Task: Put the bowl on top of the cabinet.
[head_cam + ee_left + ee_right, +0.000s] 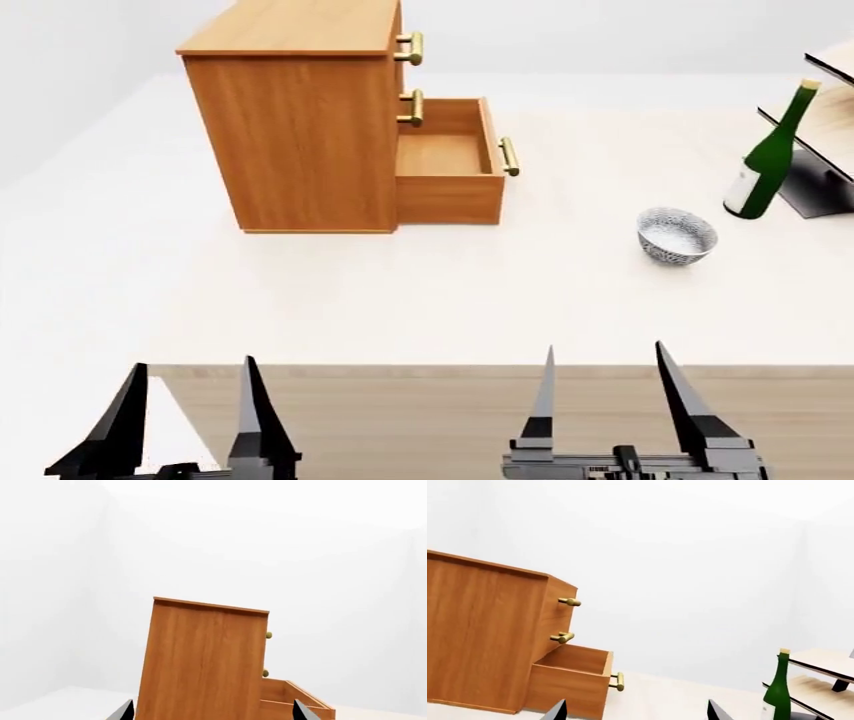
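The bowl, small, white with a blue-grey pattern, sits upright on the pale table right of centre in the head view. The cabinet, orange-brown wood with brass handles, stands at the far left with its bottom drawer pulled out. My left gripper is open near the table's front edge, facing the cabinet's side. My right gripper is open too, well short of the bowl, with nothing between its fingers. The bowl does not show in either wrist view.
A green wine bottle stands right of the bowl, beside a tilted light-wood rack on a dark base. The table's front edge runs just ahead of both grippers.
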Controlling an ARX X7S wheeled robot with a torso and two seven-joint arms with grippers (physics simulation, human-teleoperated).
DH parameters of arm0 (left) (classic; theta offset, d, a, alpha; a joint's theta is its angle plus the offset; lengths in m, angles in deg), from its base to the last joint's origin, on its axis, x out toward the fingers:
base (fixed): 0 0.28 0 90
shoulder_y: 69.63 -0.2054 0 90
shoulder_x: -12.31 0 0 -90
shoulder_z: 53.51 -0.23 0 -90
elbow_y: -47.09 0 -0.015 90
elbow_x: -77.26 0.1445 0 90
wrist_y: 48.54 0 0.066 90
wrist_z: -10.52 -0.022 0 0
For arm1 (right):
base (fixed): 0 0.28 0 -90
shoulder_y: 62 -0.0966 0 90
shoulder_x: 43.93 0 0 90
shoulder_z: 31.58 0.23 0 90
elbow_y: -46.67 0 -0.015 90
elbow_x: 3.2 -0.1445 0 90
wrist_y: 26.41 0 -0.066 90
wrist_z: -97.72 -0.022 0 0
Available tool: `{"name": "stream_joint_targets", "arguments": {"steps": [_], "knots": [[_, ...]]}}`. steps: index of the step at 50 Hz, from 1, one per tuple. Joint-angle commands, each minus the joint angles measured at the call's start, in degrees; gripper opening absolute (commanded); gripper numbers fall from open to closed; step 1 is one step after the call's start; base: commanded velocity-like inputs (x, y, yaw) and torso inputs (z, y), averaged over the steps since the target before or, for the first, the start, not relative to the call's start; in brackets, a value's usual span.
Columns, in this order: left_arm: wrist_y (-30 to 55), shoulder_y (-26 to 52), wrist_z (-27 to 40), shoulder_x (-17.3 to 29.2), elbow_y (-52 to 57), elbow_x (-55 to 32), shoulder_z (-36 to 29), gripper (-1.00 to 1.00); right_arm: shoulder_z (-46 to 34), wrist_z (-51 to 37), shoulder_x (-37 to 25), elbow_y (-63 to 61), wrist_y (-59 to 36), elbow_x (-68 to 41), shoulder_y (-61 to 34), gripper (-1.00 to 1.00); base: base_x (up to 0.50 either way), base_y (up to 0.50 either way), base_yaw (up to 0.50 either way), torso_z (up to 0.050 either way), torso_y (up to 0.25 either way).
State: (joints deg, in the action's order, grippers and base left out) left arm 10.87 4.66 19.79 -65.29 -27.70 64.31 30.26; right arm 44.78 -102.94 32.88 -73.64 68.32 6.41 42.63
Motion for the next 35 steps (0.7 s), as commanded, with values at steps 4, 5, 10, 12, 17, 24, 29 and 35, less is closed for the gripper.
{"name": "stream_joint_targets", "arguments": {"steps": [4,5,10,12,17,24,29,35], "knots": [[-0.25,-0.01,0.43,0.34,-0.04,-0.07,-0.32,1.0,-0.28,-0.5,-0.42,-0.42,-0.31,0.0,-0.08,1.0,0.0,0.26,0.0,0.0,0.0],[-0.19,0.06,0.5,0.35,-0.02,-0.01,-0.34,1.0,-0.31,-0.53,-0.44,-0.46,-0.36,0.01,-0.1,1.0,0.0,0.26,0.0,0.0,0.0],[-0.35,0.1,0.61,0.4,-0.09,0.08,-0.53,1.0,-0.4,-0.75,-0.58,-0.63,-0.5,0.19,-0.08,1.0,0.0,0.25,0.0,0.0,0.0],[-0.25,0.17,0.7,0.45,-0.03,0.03,-0.56,1.0,-0.46,-0.8,-0.65,-0.76,-0.52,0.22,-0.1,1.0,0.0,0.26,0.0,0.0,0.0],[-0.05,0.29,0.82,0.61,0.02,0.08,-0.77,1.0,-0.53,-1.01,-0.8,-0.44,-0.44,0.2,-0.24,1.0,0.0,0.25,0.0,0.0,0.0],[0.0,0.36,1.08,0.71,-0.13,0.22,-0.94,1.0,-0.71,-1.34,-1.0,0.09,-0.15,0.24,-0.38,1.0,0.0,0.26,0.0,0.0,0.0],[0.16,0.55,1.19,0.91,-0.13,0.0,-1.03,1.0,-0.76,-1.45,-1.09,0.28,-0.17,-0.07,-0.57,1.0,0.0,0.34,0.0,0.0,0.0],[-0.06,0.53,1.27,1.0,-0.4,-0.03,-1.22,1.0,-0.98,-1.58,-1.21,0.36,-0.28,-0.07,-0.69,1.0,0.0,0.36,0.0,0.0,0.0]]}}
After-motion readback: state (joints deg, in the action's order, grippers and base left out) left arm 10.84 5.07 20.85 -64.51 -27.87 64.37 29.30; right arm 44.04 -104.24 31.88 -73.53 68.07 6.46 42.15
